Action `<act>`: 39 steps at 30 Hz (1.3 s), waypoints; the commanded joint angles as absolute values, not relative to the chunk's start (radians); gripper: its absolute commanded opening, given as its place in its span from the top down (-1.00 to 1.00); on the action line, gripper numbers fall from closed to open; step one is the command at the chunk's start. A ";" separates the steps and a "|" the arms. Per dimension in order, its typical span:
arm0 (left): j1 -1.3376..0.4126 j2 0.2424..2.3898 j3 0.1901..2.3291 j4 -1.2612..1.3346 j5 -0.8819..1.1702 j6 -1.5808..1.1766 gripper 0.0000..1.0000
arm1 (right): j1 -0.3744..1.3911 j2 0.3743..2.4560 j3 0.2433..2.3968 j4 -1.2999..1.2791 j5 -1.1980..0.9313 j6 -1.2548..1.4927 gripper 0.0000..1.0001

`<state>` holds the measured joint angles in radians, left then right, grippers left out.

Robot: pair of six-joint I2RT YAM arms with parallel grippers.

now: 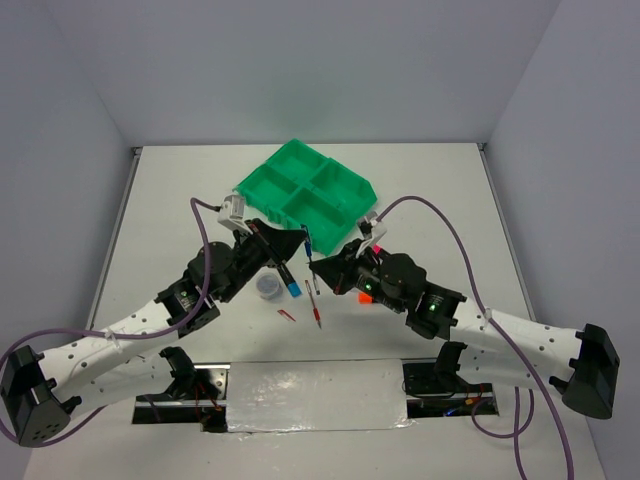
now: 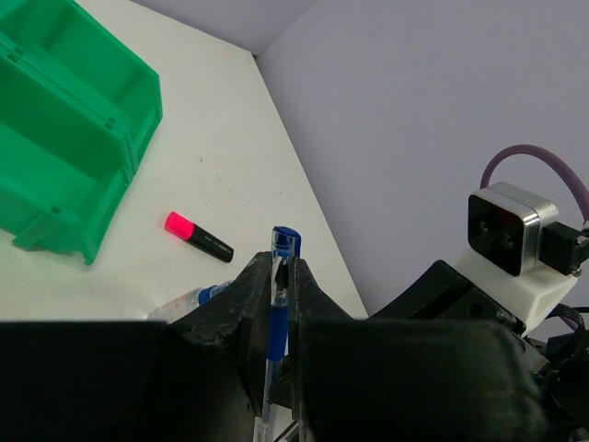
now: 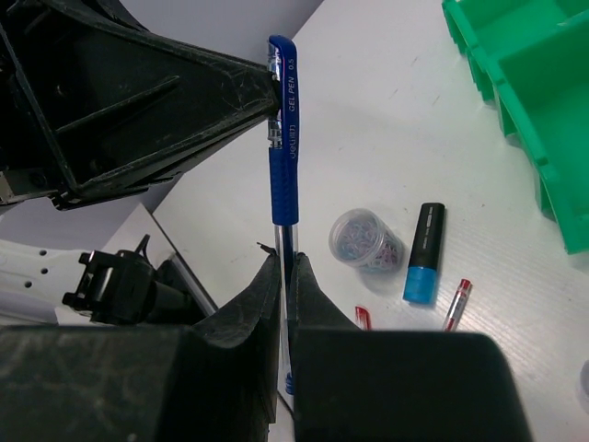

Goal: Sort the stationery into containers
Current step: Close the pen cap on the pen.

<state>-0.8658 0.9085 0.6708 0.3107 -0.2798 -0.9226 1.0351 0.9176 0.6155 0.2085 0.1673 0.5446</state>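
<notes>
A blue pen (image 1: 309, 245) hangs above the table between both arms. My left gripper (image 2: 281, 276) is shut on its capped upper end (image 2: 284, 247). My right gripper (image 3: 286, 267) is shut on the clear lower barrel, with the blue grip (image 3: 284, 175) rising above it to the left fingers (image 3: 184, 101). The green four-compartment tray (image 1: 305, 190) sits just behind. On the table lie a blue-capped highlighter (image 3: 424, 251), a round clear tub of clips (image 3: 367, 239), a red pen (image 3: 457, 304) and a pink-capped highlighter (image 2: 198, 237).
A small red cap piece (image 1: 287, 316) lies near the front. An orange-capped item (image 1: 352, 295) shows under the right arm. A clear blue-capped bottle (image 2: 189, 302) peeks beside the left fingers. Purple cables loop over both arms.
</notes>
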 commanded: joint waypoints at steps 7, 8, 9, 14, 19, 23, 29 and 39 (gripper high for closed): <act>-0.871 0.904 0.646 0.344 -0.247 -0.922 1.00 | 1.005 0.881 0.686 0.284 0.183 0.477 1.00; -0.870 0.904 0.641 0.347 -0.244 -0.923 1.00 | 1.002 0.874 0.677 0.337 0.169 0.473 1.00; -0.871 0.900 0.632 0.350 -0.244 -0.928 1.00 | 0.985 0.871 0.666 0.354 0.147 0.468 1.00; -0.871 0.899 0.617 0.353 -0.227 -0.948 1.00 | 0.928 0.874 0.660 0.463 0.078 0.468 1.00; -0.871 0.897 0.607 0.365 -0.219 -0.969 1.00 | 0.894 0.908 0.679 0.528 0.005 0.472 1.00; -0.870 0.888 0.598 0.376 -0.219 -0.985 1.00 | 0.891 0.934 0.673 0.610 -0.069 0.489 1.00; -0.870 0.885 0.607 0.388 -0.210 -0.997 1.00 | 0.891 0.945 0.629 0.698 -0.135 0.497 1.00; -0.871 0.922 0.592 0.431 -0.130 -1.003 1.00 | 0.839 0.937 0.608 0.774 -0.202 0.528 1.00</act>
